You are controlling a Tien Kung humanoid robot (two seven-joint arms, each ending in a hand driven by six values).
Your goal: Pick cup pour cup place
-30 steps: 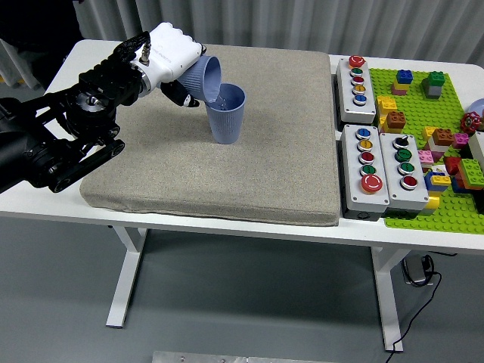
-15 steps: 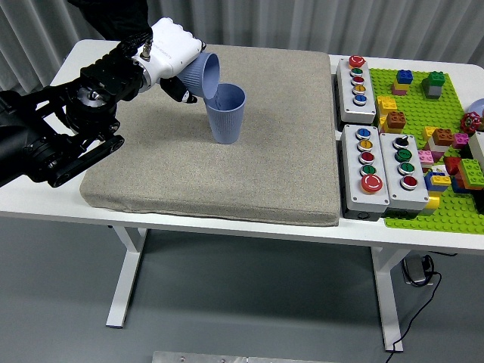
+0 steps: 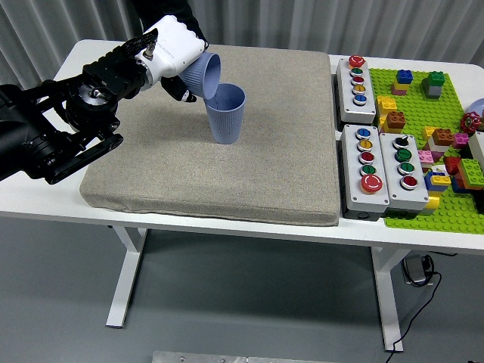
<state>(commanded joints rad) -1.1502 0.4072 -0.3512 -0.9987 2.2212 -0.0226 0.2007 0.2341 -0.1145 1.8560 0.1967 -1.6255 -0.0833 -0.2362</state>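
A blue-grey cup [image 3: 227, 114] stands upright on the grey mat [image 3: 219, 174], left of its middle. My left hand [image 3: 178, 59], white with black fingers, is shut on a second blue-grey cup [image 3: 203, 76]. That cup is tipped far over, its mouth facing right and down over the standing cup's rim. The two rims are touching or nearly so. My black left arm reaches in from the left edge. The right hand is out of the picture.
Three grey button boxes [image 3: 358, 79] [image 3: 365, 168] [image 3: 404, 170] stand right of the mat. A green baseplate [image 3: 439, 144] with several coloured bricks lies at the far right. A dark-clothed person [image 3: 151, 11] stands behind the table at the top left.
My left hand and arm have drifted slightly up and left, keeping the tipped cup over the standing one. The dark figure at the top left has moved right.
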